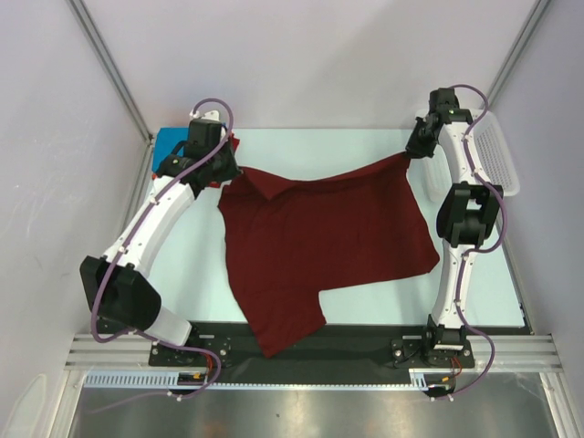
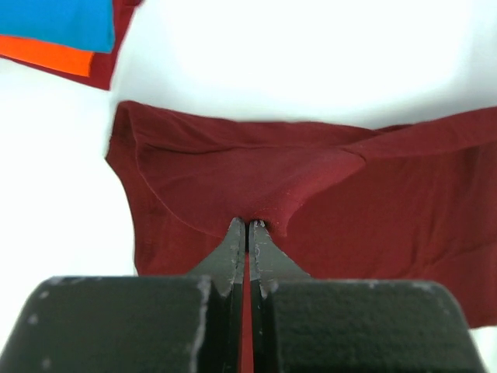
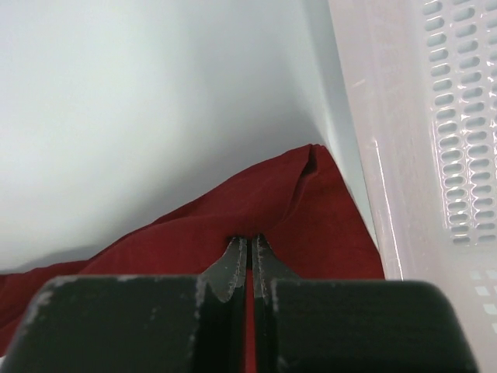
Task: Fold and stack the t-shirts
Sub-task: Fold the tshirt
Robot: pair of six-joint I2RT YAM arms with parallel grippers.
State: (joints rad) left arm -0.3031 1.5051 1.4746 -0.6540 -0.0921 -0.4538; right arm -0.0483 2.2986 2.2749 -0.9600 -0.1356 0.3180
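A dark maroon t-shirt is stretched across the table between both arms, its lower part trailing over the near edge. My left gripper is shut on the shirt's far left edge. At the far right corner my right gripper is shut on the maroon cloth. A bright blue t-shirt lies at the far left behind the left gripper, on an orange-red t-shirt and more maroon cloth.
A white plastic mesh basket stands at the far right, just beside the right gripper. Metal frame posts rise at both far corners. The pale table shows to the left of the shirt.
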